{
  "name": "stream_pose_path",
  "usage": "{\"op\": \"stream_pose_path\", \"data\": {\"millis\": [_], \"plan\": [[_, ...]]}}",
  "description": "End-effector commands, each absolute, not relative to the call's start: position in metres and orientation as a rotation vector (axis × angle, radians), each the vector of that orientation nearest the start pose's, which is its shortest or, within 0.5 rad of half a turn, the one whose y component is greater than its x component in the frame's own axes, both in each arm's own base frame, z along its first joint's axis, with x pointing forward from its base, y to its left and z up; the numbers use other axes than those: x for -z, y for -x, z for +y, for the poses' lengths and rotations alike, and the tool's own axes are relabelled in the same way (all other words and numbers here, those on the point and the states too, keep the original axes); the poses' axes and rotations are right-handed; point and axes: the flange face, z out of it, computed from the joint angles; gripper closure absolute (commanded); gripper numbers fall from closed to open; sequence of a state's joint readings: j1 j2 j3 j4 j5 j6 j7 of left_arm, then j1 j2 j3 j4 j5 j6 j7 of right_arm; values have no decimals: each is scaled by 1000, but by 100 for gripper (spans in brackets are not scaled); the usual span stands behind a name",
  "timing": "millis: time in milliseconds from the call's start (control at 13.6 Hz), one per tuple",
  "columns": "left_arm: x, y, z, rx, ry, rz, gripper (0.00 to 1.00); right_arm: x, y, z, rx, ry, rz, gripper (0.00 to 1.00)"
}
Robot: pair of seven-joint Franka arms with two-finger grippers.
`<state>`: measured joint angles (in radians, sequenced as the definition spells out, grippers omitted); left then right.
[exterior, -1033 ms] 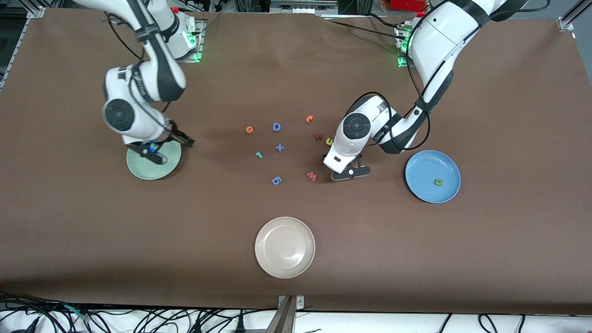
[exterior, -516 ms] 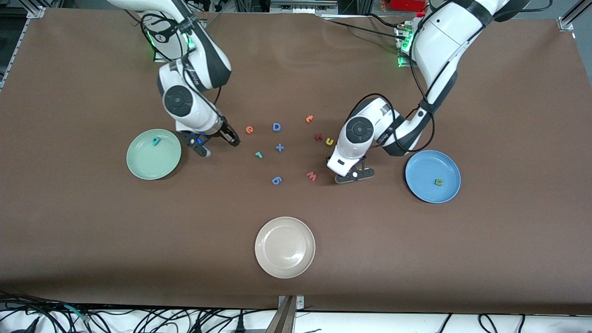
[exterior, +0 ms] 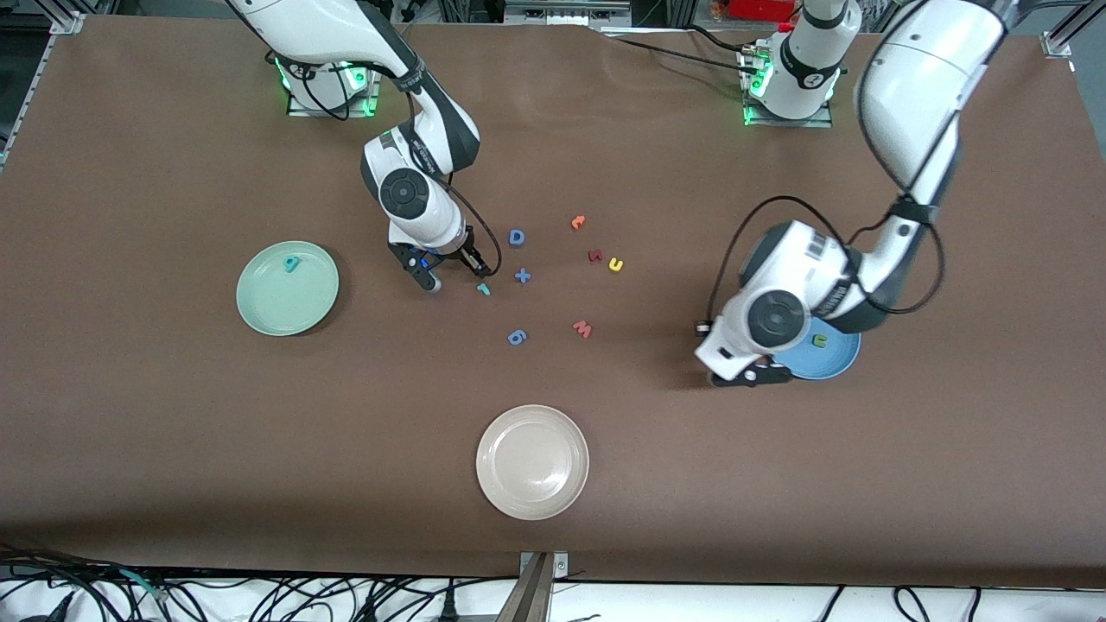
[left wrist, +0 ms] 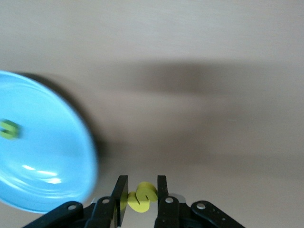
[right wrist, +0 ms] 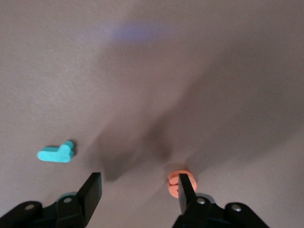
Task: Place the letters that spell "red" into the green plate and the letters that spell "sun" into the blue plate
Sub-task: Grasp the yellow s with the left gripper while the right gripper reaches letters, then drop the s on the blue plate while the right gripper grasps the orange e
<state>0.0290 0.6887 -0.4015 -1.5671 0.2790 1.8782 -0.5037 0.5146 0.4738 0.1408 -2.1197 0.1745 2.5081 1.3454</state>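
L gripper [left wrist: 138, 197] is clamped on the yellow "s" [left wrist: 141, 196], over the table just beside the blue plate [left wrist: 42, 156], whose green "n" [left wrist: 8, 129] already lies inside. Plate lies to the gripper's side, so the carry isn't done. R gripper [right wrist: 137, 190] hangs wide open, nothing held, over the orange "e" [right wrist: 176, 183] w/ teal "r" [right wrist: 56, 153] near it, well apart from that plate.

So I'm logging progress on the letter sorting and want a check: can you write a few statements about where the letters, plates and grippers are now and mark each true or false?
1. The left gripper is shut on the yellow s. True.
2. The blue plate holds no letters. False: a green letter lies in it.
3. The right gripper is open over the table. True.
4. The orange e lies in the green plate. False: it lies on the table by the right gripper's finger.
5. The teal d lies in the green plate. True.
6. The yellow u lies in the beige plate. False: it is on the table.
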Motion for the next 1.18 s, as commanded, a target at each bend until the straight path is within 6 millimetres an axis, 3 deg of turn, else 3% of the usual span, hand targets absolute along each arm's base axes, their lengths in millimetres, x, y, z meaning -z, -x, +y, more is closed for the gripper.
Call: {"op": "stream_pose_path", "data": {"millis": [0,221,295,369,516,664,885,1106], "plan": [[-242,-646,-129,-521,3015,51,89,-194,-439,350,-339,2862,1304,27],[-236,-654,-74,-544,3040,140,86,-204,-434,348,-370,2908,1290,32],[-236,-655,-61,-539,3030,156,61,-202,-432,347,-377,2926,1285,36],[-235,-656,-57,-533,3017,161,1,-199,-430,345,-370,2943,1275,36],[-238,-656,-63,-528,3029,150,0,-198,-435,342,-338,2949,1268,36],[-241,-651,-93,-532,3047,92,0,-197,-437,340,-330,2943,1274,36],[-253,-633,-174,-548,3116,-15,0,-194,-437,337,-286,2899,1307,36],[-248,-599,-242,-485,3166,-118,0,-187,-432,333,-277,2892,1318,38]]}}
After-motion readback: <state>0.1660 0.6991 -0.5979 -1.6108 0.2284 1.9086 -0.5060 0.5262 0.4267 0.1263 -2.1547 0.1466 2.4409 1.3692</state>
